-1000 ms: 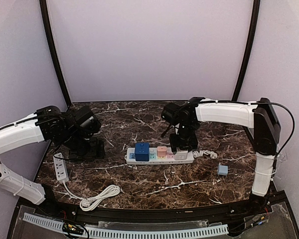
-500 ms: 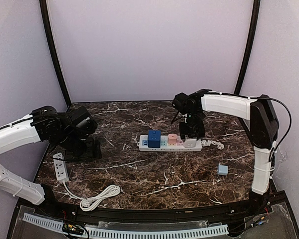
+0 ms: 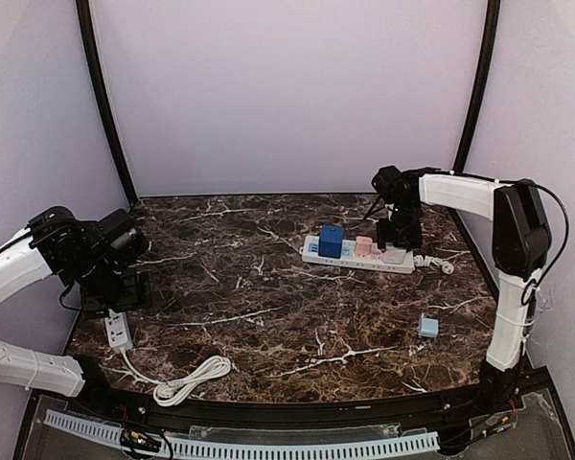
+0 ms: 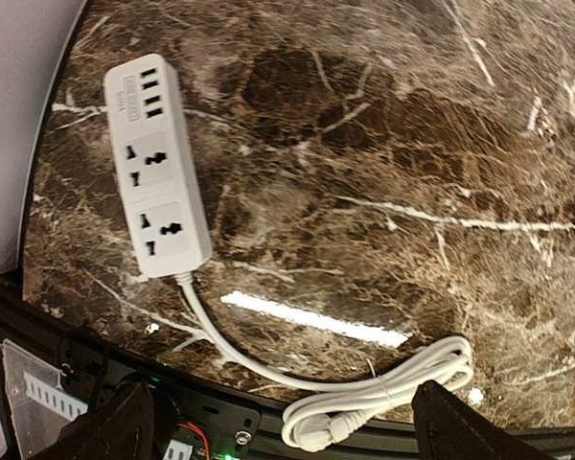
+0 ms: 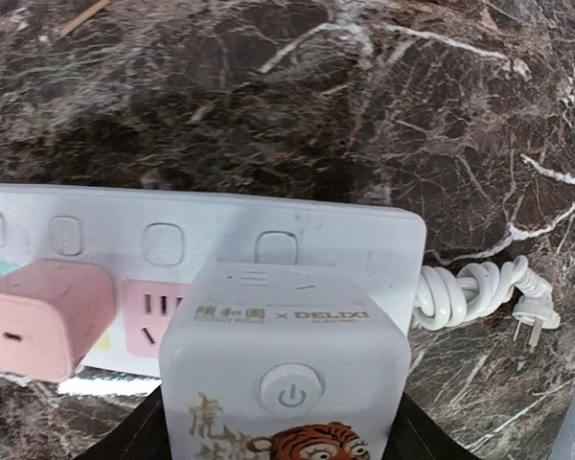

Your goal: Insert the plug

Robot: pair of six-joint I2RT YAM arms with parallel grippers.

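Note:
A long white power strip [image 3: 353,255] lies at the back right of the marble table [image 3: 268,316]. On it stand a blue cube plug [image 3: 332,240], a pink plug [image 3: 364,246] and a white cube adapter [image 3: 395,253]. My right gripper [image 3: 400,237] is open around the white cube adapter [image 5: 283,364], which has a tiger print and sits on the strip's right end [image 5: 345,240]. My left gripper [image 3: 115,287] is open and empty above a short white power strip [image 4: 158,168]. A small light-blue plug [image 3: 428,326] lies loose at the front right.
The short strip's coiled cable [image 4: 383,388] lies near the table's front edge [image 3: 187,380]. The long strip's bundled cord and pronged plug [image 5: 479,292] lie to its right. A pink plug [image 5: 43,316] stands left of the adapter. Black frame posts rise at both back corners.
My right gripper has moved right and back, dragging the long strip and its plugs with it. My left arm has pulled back to the left, over the short strip.

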